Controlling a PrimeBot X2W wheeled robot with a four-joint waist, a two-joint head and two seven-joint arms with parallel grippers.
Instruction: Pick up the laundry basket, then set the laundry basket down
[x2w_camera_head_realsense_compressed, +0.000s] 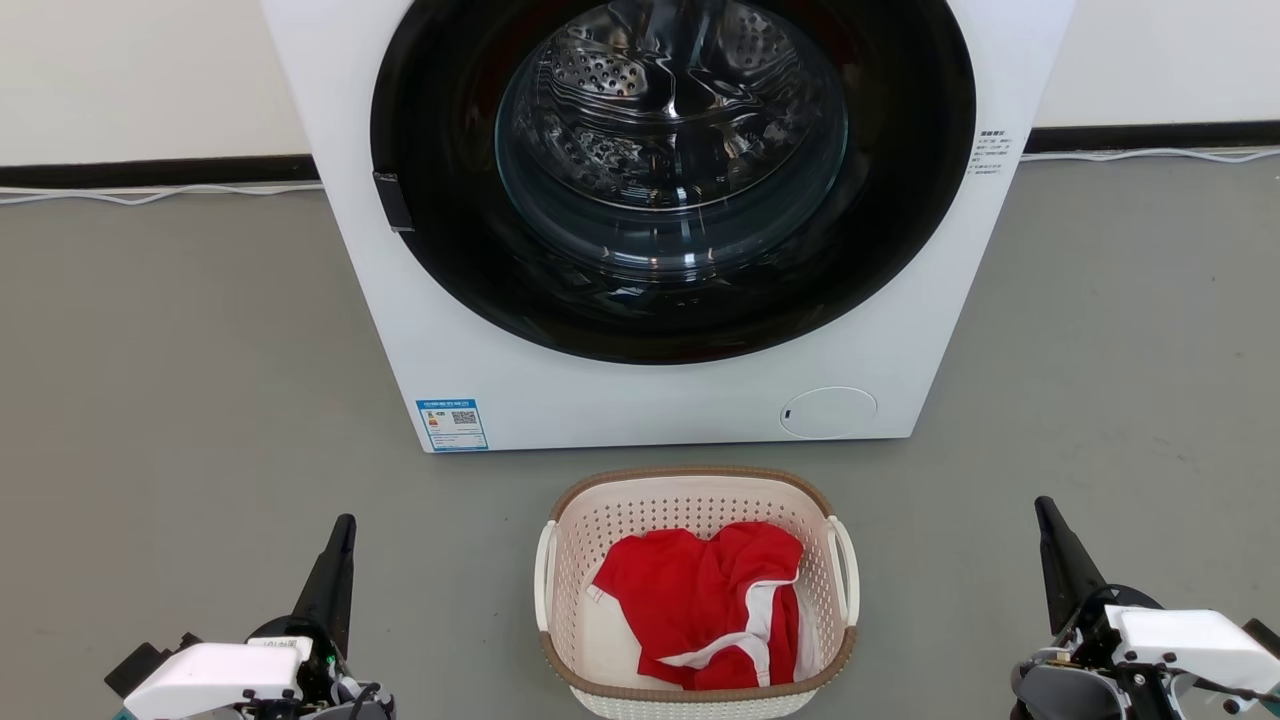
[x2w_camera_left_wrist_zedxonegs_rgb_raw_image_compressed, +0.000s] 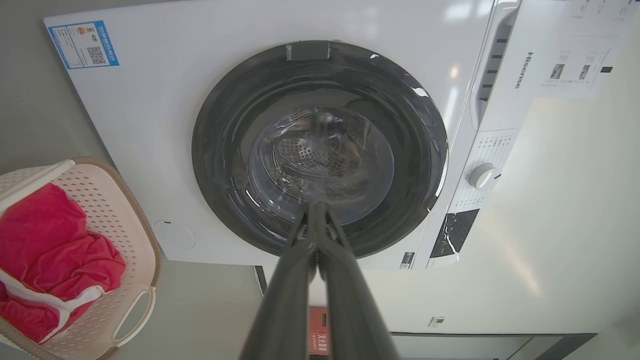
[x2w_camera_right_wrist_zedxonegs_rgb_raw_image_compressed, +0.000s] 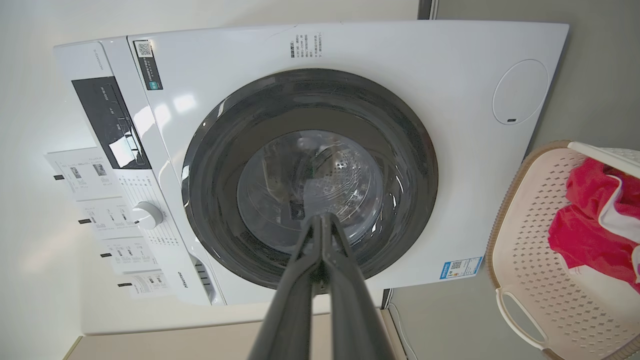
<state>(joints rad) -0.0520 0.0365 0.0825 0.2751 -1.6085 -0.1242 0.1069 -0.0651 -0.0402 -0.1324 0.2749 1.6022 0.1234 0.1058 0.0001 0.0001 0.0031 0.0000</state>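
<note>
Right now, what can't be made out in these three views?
1. Laundry basket: near wall cut off by the head view's bottom edge; its floor largely hidden under the red garment.
2. Washing machine: top cut off by the head view's upper edge.
3. Blue label: print too small to read, head view.

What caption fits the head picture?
A basket holding red cloth sits before the washer, between the shut left gripper and right gripper.

Grey floor (x2w_camera_head_realsense_compressed: 150, 400) bearing a washing machine (x2w_camera_head_realsense_compressed: 620, 400) and a laundry basket (x2w_camera_head_realsense_compressed: 690, 472).
The white washing machine stands on the floor near the wall. The laundry basket sits on the floor just in front of it, below the round door. A thin white cable (x2w_camera_head_realsense_compressed: 150, 192) lies along the foot of the wall.
</note>
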